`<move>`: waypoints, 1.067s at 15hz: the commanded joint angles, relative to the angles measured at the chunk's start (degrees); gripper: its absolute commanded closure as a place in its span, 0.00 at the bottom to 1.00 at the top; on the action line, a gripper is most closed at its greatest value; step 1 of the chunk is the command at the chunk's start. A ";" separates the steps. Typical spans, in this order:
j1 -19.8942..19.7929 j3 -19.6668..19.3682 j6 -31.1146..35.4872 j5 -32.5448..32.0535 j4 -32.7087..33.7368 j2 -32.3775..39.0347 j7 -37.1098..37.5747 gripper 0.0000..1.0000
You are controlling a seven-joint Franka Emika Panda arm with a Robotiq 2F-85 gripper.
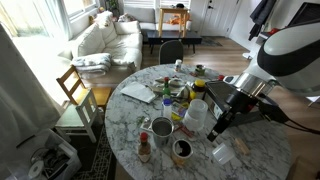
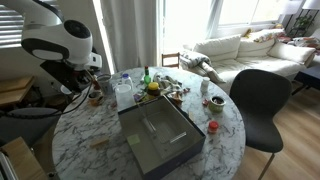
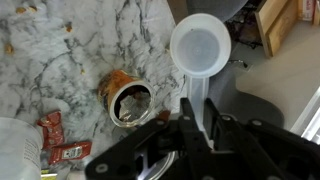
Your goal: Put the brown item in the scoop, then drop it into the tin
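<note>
Scoop: small white plastic scoop [image 3: 200,45], handle in the claw, its bowl plain white inside and showing over the table's edge in the wrist view.
Claw: black two-finger gripper [image 3: 198,118], pinching the scoop's handle.
Tin: open silver can with an orange label [image 3: 128,100], upright on the marble, beside the scoop's bowl but apart from it.
Surface: round white marble-patterned table [image 1: 255,150], cluttered; red sauce packets [image 3: 62,150] near the can.
Room: white sofa [image 2: 235,48], dark chair [image 2: 258,100], wooden floor [image 2: 290,150], bright windows.

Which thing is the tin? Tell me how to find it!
Find the round marble table, then the gripper holding the white scoop above it. In the wrist view the tin stands beside the scoop's handle: a small open round can with an orange label, unlike the flat red packets nearby.
</note>
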 commanded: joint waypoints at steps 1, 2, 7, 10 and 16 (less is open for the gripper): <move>-0.26 0.81 3.56 -6.19 -0.29 1.15 8.89 0.96; -0.20 0.83 6.20 -6.95 -0.86 1.69 9.78 0.96; 0.43 1.97 15.85 -19.68 -3.06 4.06 28.14 0.96; -0.07 2.63 18.60 -29.52 -4.91 5.15 41.23 0.96; -0.88 3.25 10.56 -48.58 -5.12 5.87 67.87 0.96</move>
